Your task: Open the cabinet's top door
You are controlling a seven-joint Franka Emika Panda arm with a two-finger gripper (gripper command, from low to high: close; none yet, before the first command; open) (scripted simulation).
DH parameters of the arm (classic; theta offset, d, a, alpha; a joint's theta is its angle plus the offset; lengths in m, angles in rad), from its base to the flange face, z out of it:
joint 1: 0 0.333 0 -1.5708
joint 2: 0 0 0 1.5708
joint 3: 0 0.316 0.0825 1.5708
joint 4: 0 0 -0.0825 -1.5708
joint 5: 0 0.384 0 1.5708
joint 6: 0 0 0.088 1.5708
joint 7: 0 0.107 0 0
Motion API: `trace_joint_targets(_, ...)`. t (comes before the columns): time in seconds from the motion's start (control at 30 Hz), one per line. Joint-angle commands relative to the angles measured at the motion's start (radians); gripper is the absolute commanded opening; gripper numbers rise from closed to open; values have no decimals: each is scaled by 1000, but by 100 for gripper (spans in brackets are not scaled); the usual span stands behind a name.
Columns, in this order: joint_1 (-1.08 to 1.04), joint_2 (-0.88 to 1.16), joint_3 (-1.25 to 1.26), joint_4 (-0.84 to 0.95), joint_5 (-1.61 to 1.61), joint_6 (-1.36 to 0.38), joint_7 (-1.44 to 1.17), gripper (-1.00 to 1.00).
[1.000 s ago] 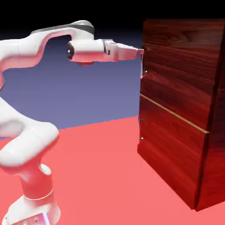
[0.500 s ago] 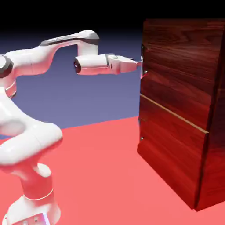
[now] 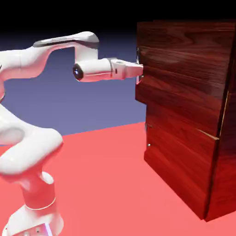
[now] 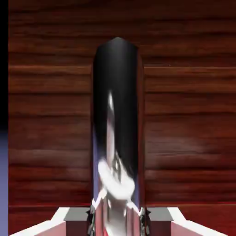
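Note:
The cabinet of dark reddish wood stands at the exterior view's right. Its top door is swung slightly out, so its left edge stands further left than the lower door, and a tan edge shows at its right side. My gripper is shut on the top door's silver bar handle, with the arm reaching level from the left. In the hand view the shiny handle stands upright and large between my gripper's fingertips, with the door's wood behind it.
The red table spreads below the arm and in front of the cabinet. The robot's white base rises at the lower left.
The gripper went from open to shut on the handle. The hand then moved left, and the top door's left edge came out with it, past the lower door.

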Motion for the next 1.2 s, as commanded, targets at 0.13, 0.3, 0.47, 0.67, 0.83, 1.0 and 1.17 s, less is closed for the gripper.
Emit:
trace_joint_targets(0.13,181,-37,-144,-142,-96,-77,8,-100)
trace_joint_targets(0.3,363,-102,-308,-282,-237,-150,40,-100)
trace_joint_targets(0.47,526,-203,-489,-415,-437,-219,105,-100)
trace_joint_targets(0.67,636,-342,-682,-531,-698,-306,210,-100)
trace_joint_targets(0.83,658,-456,-838,-597,-915,-409,297,-100)
trace_joint_targets(1.0,631,-547,-1015,-632,-1127,-545,361,-100)
trace_joint_targets(1.17,589,-589,-1197,-630,-1310,-688,391,-100)
